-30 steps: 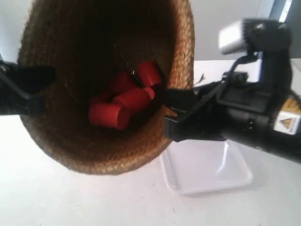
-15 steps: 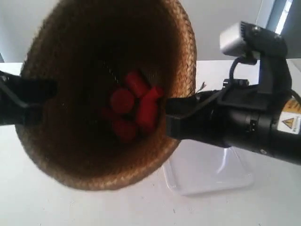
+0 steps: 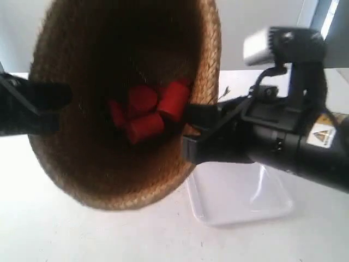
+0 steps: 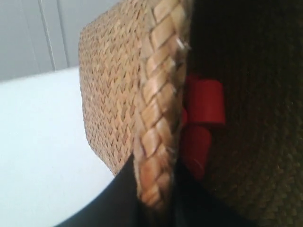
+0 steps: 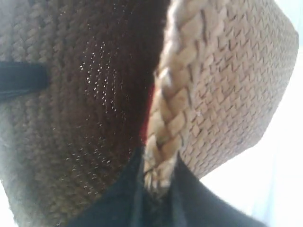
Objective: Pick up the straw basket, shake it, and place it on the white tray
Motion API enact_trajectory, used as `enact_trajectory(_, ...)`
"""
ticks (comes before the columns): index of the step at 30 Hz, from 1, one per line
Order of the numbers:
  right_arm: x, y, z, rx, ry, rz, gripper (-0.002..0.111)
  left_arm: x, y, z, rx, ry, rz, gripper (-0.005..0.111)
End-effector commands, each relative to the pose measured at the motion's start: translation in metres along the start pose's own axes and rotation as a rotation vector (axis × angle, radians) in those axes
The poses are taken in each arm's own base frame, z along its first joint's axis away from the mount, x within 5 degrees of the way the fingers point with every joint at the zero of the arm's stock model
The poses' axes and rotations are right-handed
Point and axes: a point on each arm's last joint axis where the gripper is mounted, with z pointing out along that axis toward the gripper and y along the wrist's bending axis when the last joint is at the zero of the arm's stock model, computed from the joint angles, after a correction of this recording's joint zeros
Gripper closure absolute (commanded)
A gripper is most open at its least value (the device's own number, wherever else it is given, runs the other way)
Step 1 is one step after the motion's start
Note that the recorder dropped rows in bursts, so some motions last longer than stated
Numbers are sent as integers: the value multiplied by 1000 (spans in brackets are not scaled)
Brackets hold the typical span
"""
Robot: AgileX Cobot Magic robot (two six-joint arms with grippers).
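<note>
Basket aloft: my left claw (image 4: 156, 189) and my right claw (image 5: 158, 183) each grip the braided rim of the straw basket (image 3: 109, 177), one finger inside the wall and one outside, on opposite sides. The basket hangs between them clear of the table (image 3: 54, 234), its mouth tipped toward the exterior camera. Red cylinders (image 3: 144, 112) are heaped within. The white tray (image 3: 240, 199) lies on the table beside its lower edge.

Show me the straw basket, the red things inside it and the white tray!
straw basket (image 3: 117, 188), exterior view, lower woven wall.
red cylinders (image 3: 143, 99), exterior view, round end of one.
white tray (image 3: 240, 192), exterior view, bare floor.
</note>
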Motion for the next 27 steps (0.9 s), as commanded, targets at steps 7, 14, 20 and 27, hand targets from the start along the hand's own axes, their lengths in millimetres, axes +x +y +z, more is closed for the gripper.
enact_trajectory(7,-14,-1,0,11,-17,-11,108,2,-2,3,10,-7,52,107)
enact_trajectory(14,-13,1,-8,0,-87,-62,108,2,-1,1,-5,-38,62,107)
enact_trajectory(20,-6,-1,-5,6,-81,-135,108,7,3,0,-26,-35,94,107)
enact_trajectory(27,1,0,-7,-6,-68,-128,108,-2,-3,-20,-4,-104,197,107)
